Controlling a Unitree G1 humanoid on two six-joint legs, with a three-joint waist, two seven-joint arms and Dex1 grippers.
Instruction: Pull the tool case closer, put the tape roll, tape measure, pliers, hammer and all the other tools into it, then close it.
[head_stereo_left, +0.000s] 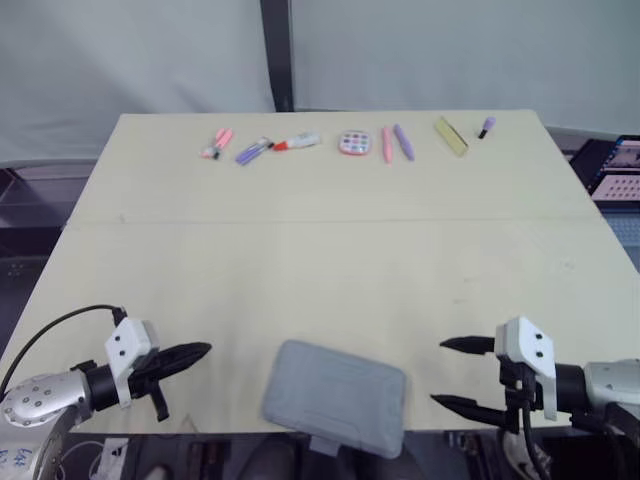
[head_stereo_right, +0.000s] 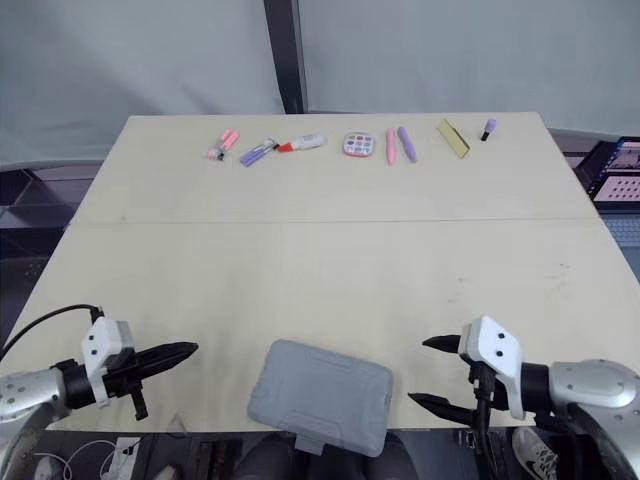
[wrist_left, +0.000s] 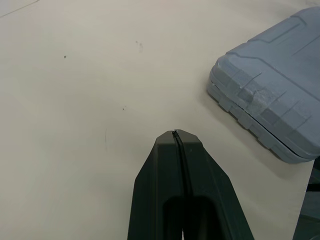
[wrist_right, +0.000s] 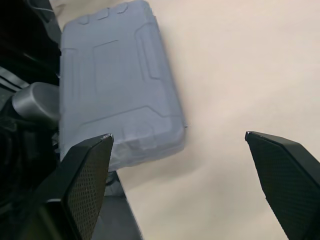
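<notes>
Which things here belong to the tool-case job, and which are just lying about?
Job:
grey tool case, closed, at the near edge of the table
left pincer, shut
right pincer, open

Lying about, far edge:
pink marker
purple marker
red-tipped marker
pink palette
pink pen
purple pen
yellow strip
small purple piece

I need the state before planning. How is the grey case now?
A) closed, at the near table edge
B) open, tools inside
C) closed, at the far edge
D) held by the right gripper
A: the case lies shut at the near edge of the table, between the left gripper and the right gripper, touched by neither.
</notes>
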